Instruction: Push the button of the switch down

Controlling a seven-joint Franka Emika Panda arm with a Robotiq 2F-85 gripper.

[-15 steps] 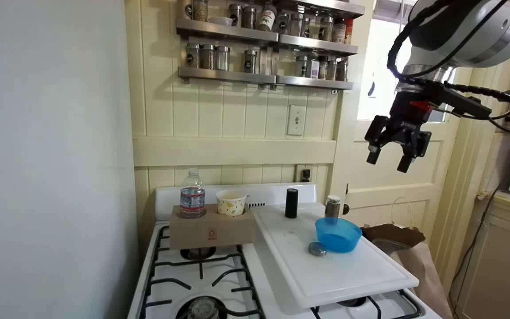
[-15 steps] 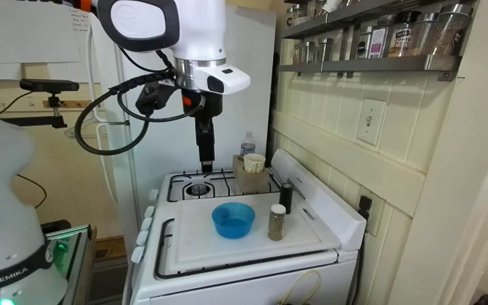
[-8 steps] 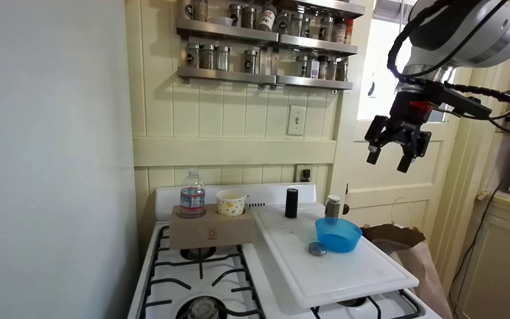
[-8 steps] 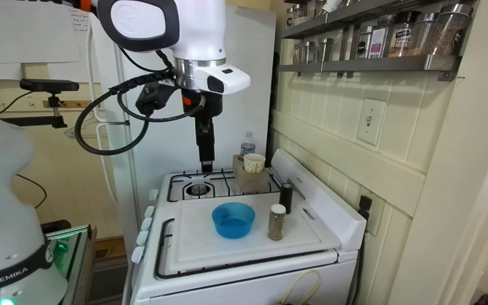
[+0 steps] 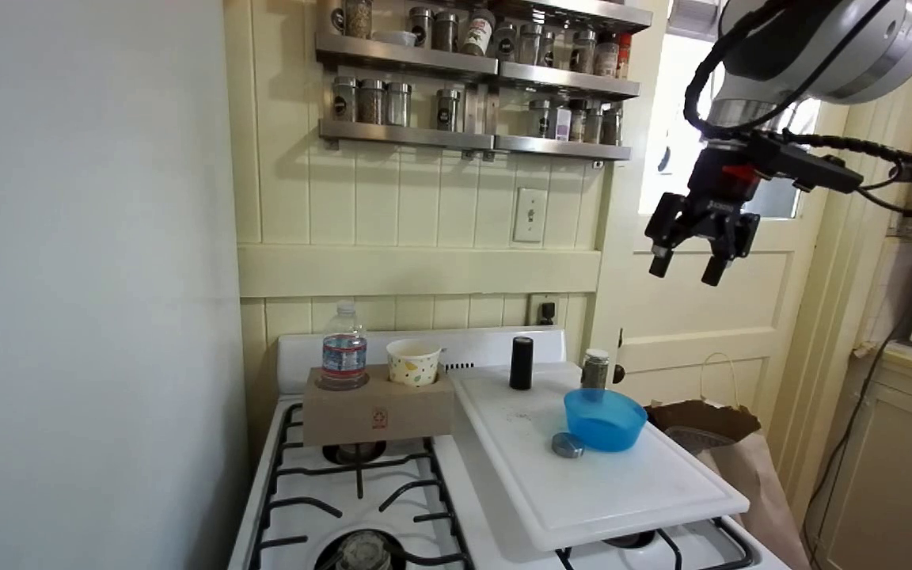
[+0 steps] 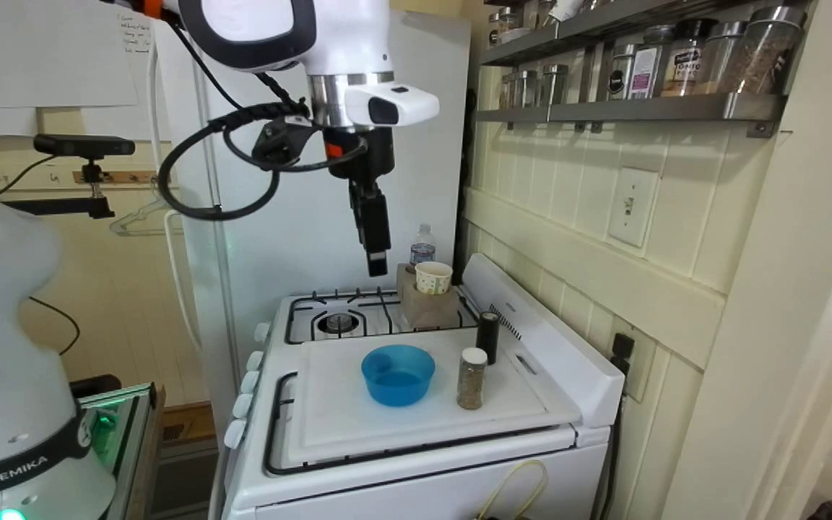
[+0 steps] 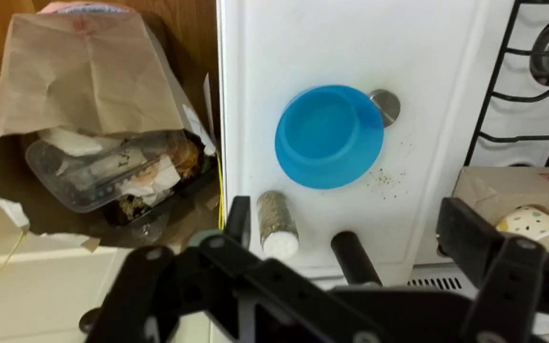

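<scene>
Since the earlier frame the gripper (image 5: 686, 269) has risen and moved toward the wall (image 5: 424, 273), its fingers (image 7: 238, 220) now leaning that way; the things on the stove (image 6: 553, 347) lie as they did. The gripper is released, fingers spread with a gap between them, and hangs in the air well apart from the switch (image 6: 633, 207).

The switch is on the wall, above the stove's back edge and toward the back right corner as one faces the wall, below the shelves (image 5: 408, 135). It stands upright, long axis vertical, its face pointing out over the stove. The button (image 5: 531, 215) is at its middle, too small to tell whether it points up or down.

On the board (image 5: 622, 491), the black bottle (image 5: 521, 364) stands near the back edge and the jar (image 6: 471, 381) near the back right corner. The bowl (image 5: 608, 429) is farther in, the lid (image 5: 568, 445) just beside it. The box (image 5: 416, 416), near the stove's back left corner, bears a water bottle (image 5: 344, 354) and a cup (image 5: 413, 366). The bag (image 7: 93, 76) is beyond the board's right edge.
</scene>
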